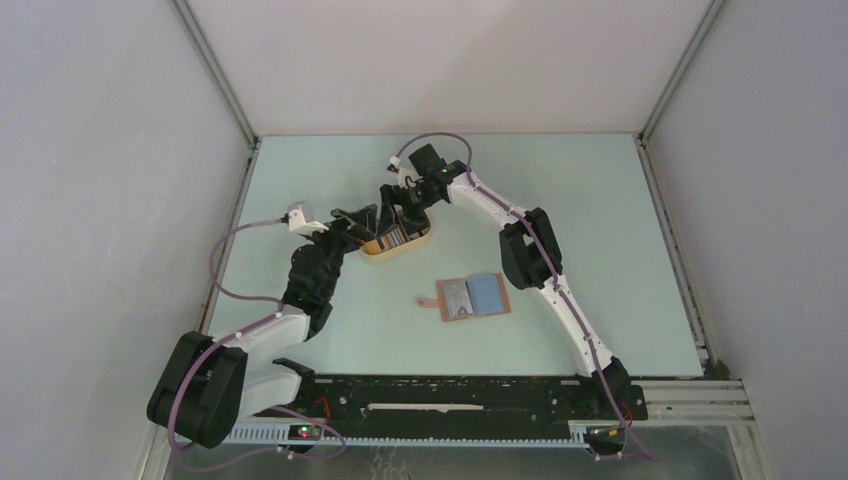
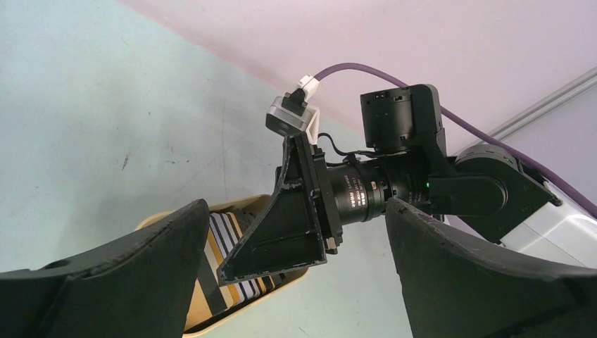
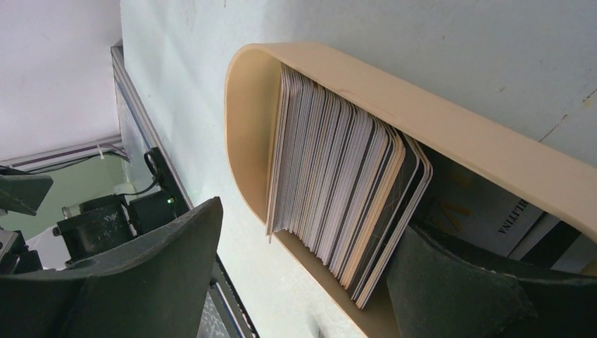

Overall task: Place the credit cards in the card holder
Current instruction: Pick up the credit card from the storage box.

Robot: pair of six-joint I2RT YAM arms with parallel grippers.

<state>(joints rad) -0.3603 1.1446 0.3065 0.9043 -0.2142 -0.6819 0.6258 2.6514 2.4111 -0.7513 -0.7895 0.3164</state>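
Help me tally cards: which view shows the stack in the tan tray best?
The right wrist view: the stack stands on edge in the tray, individual edges distinct. The top view shows it tiny and partly covered; the left wrist view catches only a few striped cards.

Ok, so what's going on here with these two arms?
Both arms are at the tray, which holds a stack of cards standing on edge. The right gripper is down at the stack with its jaws open, and nothing is gripped yet. The left gripper hovers open and empty beside the tray. The card holder lies open on the table, nearer the arm bases and apart from both grippers.
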